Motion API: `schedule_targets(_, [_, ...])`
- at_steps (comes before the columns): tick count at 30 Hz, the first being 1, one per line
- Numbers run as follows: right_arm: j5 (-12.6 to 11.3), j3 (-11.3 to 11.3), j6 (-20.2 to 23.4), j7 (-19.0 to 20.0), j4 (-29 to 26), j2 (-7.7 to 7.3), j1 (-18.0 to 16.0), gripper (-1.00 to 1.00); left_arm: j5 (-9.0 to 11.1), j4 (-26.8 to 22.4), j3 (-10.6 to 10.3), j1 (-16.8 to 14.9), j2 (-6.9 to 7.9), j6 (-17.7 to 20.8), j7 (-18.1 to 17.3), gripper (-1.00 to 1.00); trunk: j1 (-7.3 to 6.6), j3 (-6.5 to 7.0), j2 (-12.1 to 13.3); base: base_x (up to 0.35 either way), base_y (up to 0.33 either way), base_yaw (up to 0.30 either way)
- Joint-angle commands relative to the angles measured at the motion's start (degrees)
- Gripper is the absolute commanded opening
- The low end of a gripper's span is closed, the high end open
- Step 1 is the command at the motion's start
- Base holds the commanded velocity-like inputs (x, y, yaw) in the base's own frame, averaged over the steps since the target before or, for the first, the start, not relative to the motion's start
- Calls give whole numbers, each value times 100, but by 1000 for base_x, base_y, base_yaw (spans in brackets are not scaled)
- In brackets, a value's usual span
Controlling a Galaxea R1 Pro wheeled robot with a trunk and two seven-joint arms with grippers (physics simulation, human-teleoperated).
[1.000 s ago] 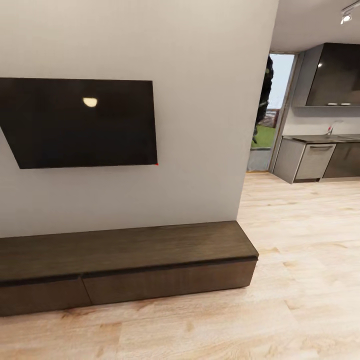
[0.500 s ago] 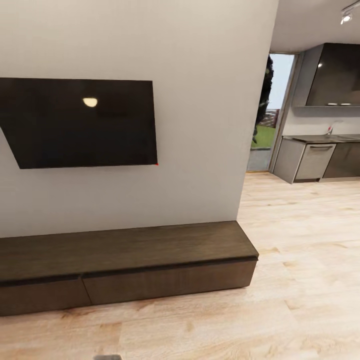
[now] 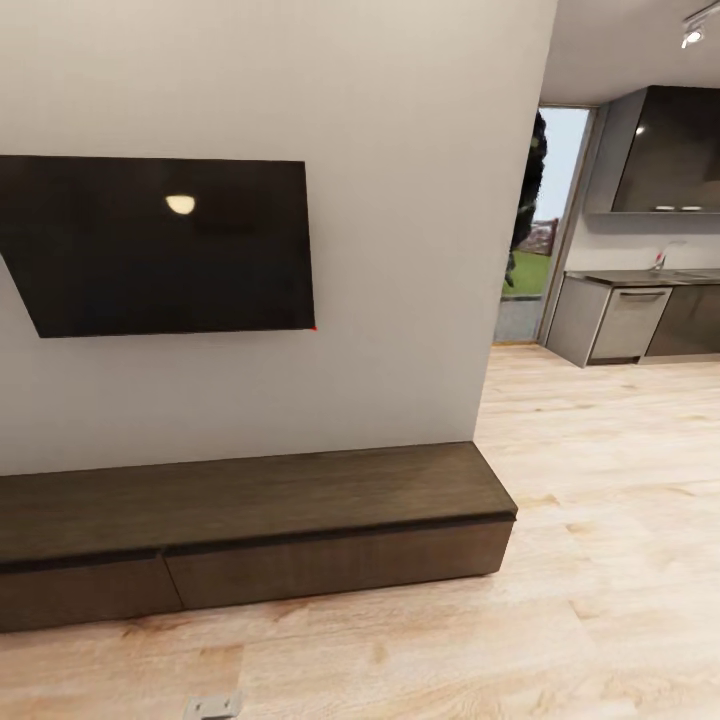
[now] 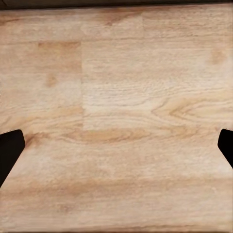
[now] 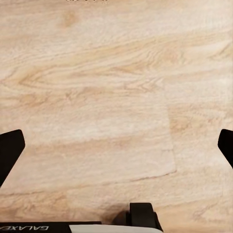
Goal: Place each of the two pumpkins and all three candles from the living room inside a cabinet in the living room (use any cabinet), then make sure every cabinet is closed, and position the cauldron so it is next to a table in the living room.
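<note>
Change: since a moment ago your head view itself has held steady, but a small grey metal part (image 3: pixel 212 707) has risen further into its bottom edge, over the floor in front of the cabinet.
Cabinet: you face the long, low dark-brown cabinet (image 3: pixel 250 530) standing against a pale wall; both drawer fronts you can see sit flush and closed.
TV: a black wall-mounted TV (image 3: pixel 160 245) hangs on the wall above the cabinet.
Floor: light wood planks (image 3: pixel 560 620) run from the cabinet toward a kitchen (image 3: pixel 640 300) at the far right, with dark cupboards and a bright doorway beside it.
Left gripper: your left gripper (image 4: pixel 116 150) points at bare plank floor; its black fingers (image 4: pixel 9 148) sit spread wide at the two sides of the wrist view, grasping nothing.
Right gripper: your right gripper (image 5: pixel 116 150) also looks at bare floor, with its black fingers (image 5: pixel 9 150) spread wide and empty; part of the robot's base (image 5: pixel 111 223) shows near it.
</note>
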Motion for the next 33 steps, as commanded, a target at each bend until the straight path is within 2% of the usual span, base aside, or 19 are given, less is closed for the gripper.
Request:
schedule_targets(1, [-7, 3, 30, -20, -9, 0, -1, 100, 42, -4, 2, -1, 7, 34, -5, 100, 0, -6, -3, 0, 0, 0])
schedule_targets(6, [-21, 8, -58, -6, -8, 3, -1, 100, 53, 7, 12, 3, 12, 14, -27, 100, 0, -6, -3, 0, 0, 0])
schedule_targets(10, [14, 17, -390, -8, -4, 2, -1, 100, 42, 16, 6, 6, 12, -108, -38, 100, 0, -6, -3, 0, 0, 0])
schedule_targets(13, [23, 18, -470, -9, 1, 5, -1, 100, 48, 17, 5, 6, 13, -194, -38, 100, 0, -6, -3, -46, 0, 0])
schedule_targets(21, [39, 22, -507, -10, 5, 7, -1, 100, 52, 17, 1, 7, 12, -247, 4, 100, 0, -6, -3, -137, 0, 0])
schedule_targets(33, [39, 22, -516, -5, 12, 7, -1, 100, 25, 170, -4, 7, 1, -265, 8, 100, 0, -6, -3, 39, 47, 0])
